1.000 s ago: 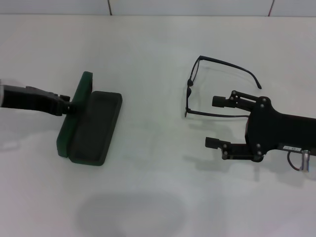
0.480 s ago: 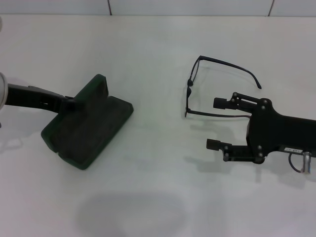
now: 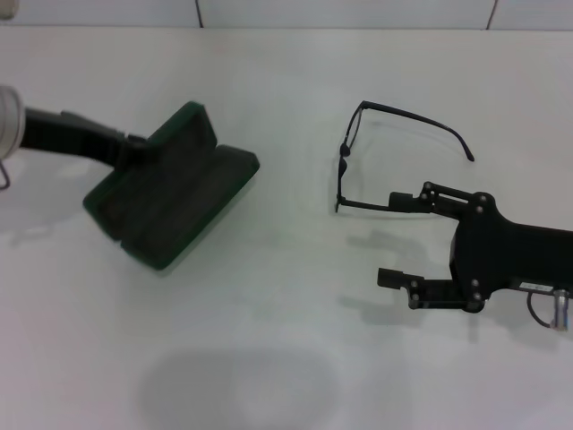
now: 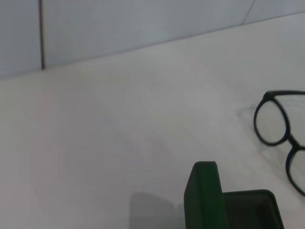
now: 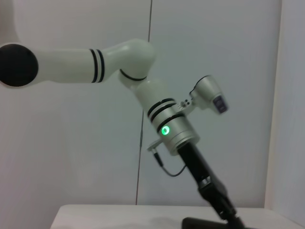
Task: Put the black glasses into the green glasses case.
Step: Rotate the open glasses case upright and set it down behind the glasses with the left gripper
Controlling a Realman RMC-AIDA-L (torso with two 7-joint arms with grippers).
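White table (image 3: 286, 81) fills the head view. Left arm (image 3: 72, 139) enters from the upper left; its gripper (image 3: 141, 154) meets the rear edge of the green glasses case (image 3: 175, 197), which sits open at left-centre, lid (image 3: 183, 134) tilted up, dark lining showing. Jaws look clamped on the case at the lid's free edge, though the fingers themselves are hard to make out. Left wrist view shows the case edge (image 4: 206, 195) at lower right w/ the lenses beyond.

Right gripper (image 3: 401, 240) lies at lower right of the head view, jaws apart, holding nothing; upper finger (image 3: 414, 199) is well above the near temple.

Black glasses (image 3: 358, 166) rest at upper right-centre, temples unfolded, well apart from the case.

Handling (judged): frame is light, thin, springy; lenses scratch easily and the slim wire could slip from a pinch. Best hold approx. at a temple near its hinge or at the bridge, not on the lenses.
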